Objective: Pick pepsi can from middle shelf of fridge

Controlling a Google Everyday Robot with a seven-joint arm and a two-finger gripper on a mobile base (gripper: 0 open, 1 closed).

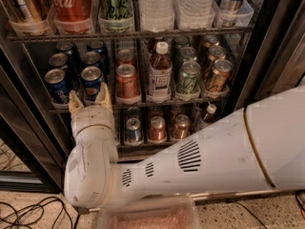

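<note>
Plainly, the task stood at the approach stage, with nothing yet lifted. The end effector was raised at the left front of the middle shelf of the fridge, at the end of the white arm that reached in from the lower right. Its jaws were spread wide and held nothing, and the two yellowish fingertips pointed up at the level of the shelf's front rail.

The pepsi can stood upright in the front row of the middle shelf, just beyond the fingertips and roughly in line with the gap between them. A second blue can sat just to its left, an orange-red can just to its right, and a white-capped bottle farther right.

Judging from this, the reach and rough alignment looked done. What remained was to push the open jaws forward around the can, close on it, and draw it out over the rail. The close neighbours on either side left little room for the fingers, so a nudge to either one seemed possible.
</note>
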